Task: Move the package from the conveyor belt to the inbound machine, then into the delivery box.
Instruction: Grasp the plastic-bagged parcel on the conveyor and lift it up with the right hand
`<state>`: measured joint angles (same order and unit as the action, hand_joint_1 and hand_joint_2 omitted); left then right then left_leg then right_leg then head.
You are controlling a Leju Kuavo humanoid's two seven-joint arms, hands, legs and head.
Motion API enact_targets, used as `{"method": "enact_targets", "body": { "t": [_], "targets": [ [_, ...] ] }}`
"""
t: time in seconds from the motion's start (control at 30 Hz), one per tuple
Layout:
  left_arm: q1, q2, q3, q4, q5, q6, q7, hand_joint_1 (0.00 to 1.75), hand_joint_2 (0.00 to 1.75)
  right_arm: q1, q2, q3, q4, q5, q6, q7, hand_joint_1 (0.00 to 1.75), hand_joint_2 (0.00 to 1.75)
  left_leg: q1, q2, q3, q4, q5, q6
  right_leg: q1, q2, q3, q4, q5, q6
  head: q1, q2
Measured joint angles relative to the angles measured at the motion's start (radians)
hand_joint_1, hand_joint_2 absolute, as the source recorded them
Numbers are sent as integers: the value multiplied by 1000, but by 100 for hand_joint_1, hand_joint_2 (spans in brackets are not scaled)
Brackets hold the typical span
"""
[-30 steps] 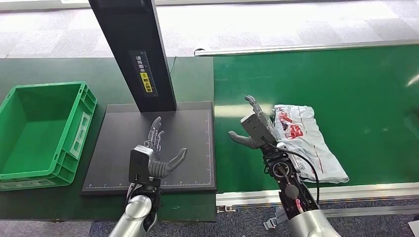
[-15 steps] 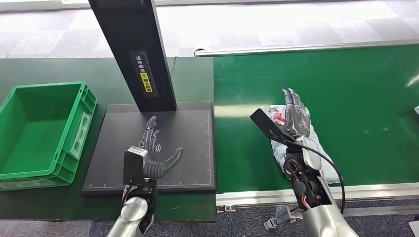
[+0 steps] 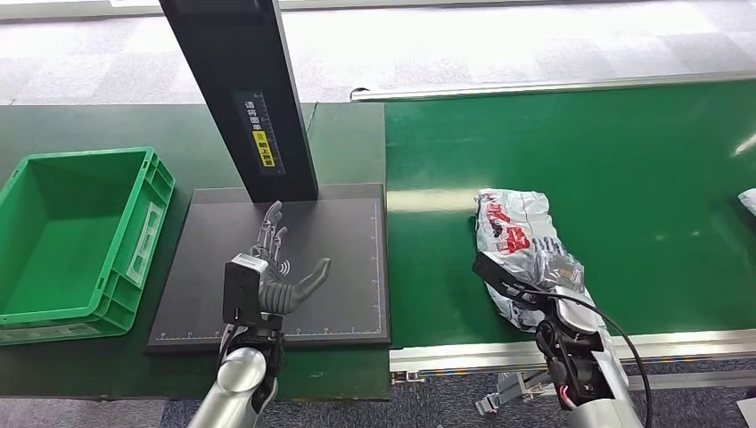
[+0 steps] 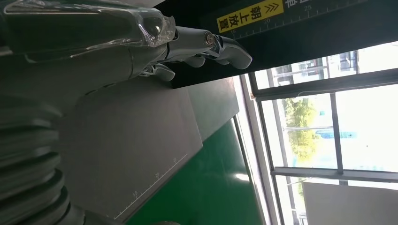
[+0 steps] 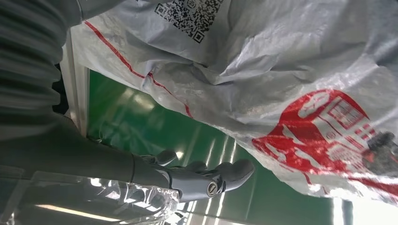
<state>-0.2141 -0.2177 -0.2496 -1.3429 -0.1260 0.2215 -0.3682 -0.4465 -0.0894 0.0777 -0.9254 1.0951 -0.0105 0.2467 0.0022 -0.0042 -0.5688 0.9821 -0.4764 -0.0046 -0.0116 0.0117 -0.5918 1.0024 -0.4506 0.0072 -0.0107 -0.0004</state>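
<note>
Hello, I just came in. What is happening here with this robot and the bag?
A humanoid robot stands at a green conveyor belt. Its right hand is on a crumpled white and red plastic package lying on the belt, apparently taking hold of it; whether the grip is firm cannot be told. Its left hand hovers open, holding nothing, over the black plate of the inbound machine. The green delivery box beside the machine has nothing in it.
</note>
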Motion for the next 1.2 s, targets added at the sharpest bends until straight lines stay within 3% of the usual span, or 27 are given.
{"method": "enact_targets", "body": {
  "t": [0.17, 0.27, 0.4, 0.93, 1.07, 1.2],
  "targets": [
    [-15, -1, -1, 15, 1, -3, 1, 0, 175, 21, -24, -2, 14, 29, 140, -36, 0, 175, 0, -1, 1, 0, 0, 0, 0, -2, 1, 0, 0, 0, 0, 0],
    [-17, -1, -2, 24, 7, -1, 1, 0, 175, 29, -41, 0, 26, 17, 160, -76, 0, 175, 0, -2, 2, 0, 0, 0, 0, -2, 3, 0, -1, 1, 0, 0],
    [-17, 0, -6, 35, 12, -1, -3, 0, 175, 34, -58, 4, 32, 2, 175, -88, 171, 175, 0, -4, 5, 0, 0, 0, -1, -4, 6, -1, -2, 1, 0, 0],
    [-15, 0, -19, 43, 21, 1, -14, 0, 175, 50, -75, 26, 24, -45, 181, -98, 175, 175, -1, -6, 12, 0, -1, 3, -2, -7, 16, -2, -3, 3, 0, 0],
    [-6, 2, -20, 39, 30, 14, -30, 0, 175, 63, -73, 28, 8, -79, 114, -129, 175, 175, -1, -6, 10, 0, -2, 3, -2, -7, 14, -2, -3, 4, 0, 0],
    [19, 3, -16, 16, 37, 36, -61, 0, 175, 75, -57, 23, -30, -146, -10, -175, 175, 175, -1, -6, 8, 0, -1, 3, -2, -7, 12, -1, -3, 3, 0, 0]
  ]
}}
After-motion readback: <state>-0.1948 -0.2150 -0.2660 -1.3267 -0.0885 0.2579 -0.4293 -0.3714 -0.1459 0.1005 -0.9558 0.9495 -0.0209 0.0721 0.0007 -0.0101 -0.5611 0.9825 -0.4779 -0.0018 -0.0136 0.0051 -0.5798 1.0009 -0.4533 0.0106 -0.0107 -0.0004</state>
